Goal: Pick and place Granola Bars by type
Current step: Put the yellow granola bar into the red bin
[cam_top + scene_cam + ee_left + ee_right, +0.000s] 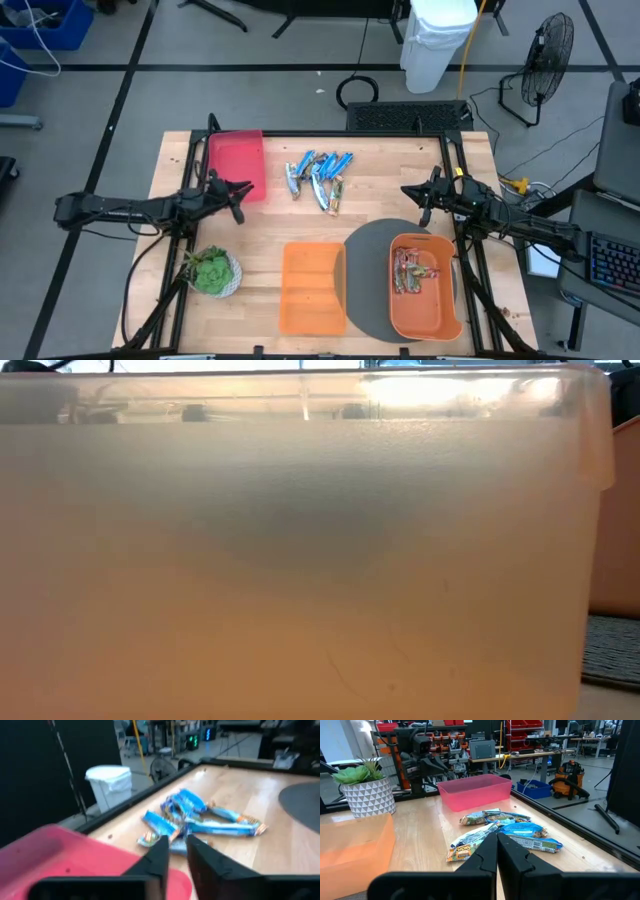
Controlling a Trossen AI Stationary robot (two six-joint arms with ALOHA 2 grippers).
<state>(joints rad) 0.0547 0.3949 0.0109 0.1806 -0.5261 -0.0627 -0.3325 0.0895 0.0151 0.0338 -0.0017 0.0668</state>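
Plainly, the main risk sits with the left gripper [243,190], which hangs over the near edge of the pink bin [237,160] with its fingers narrow and nothing between them. If it reaches for the pile of granola bars [318,176] at that narrow spread, it could shove a bar aside or pinch two at once, since the blue and tan wrappers overlap. The orange tray [312,288] in the middle looks empty. The orange bin [425,290] already holds reddish bars, so a mixed grab would spoil the sorting. The right gripper [420,196] waits to the right of the pile, fingers pressed together, holding nothing.
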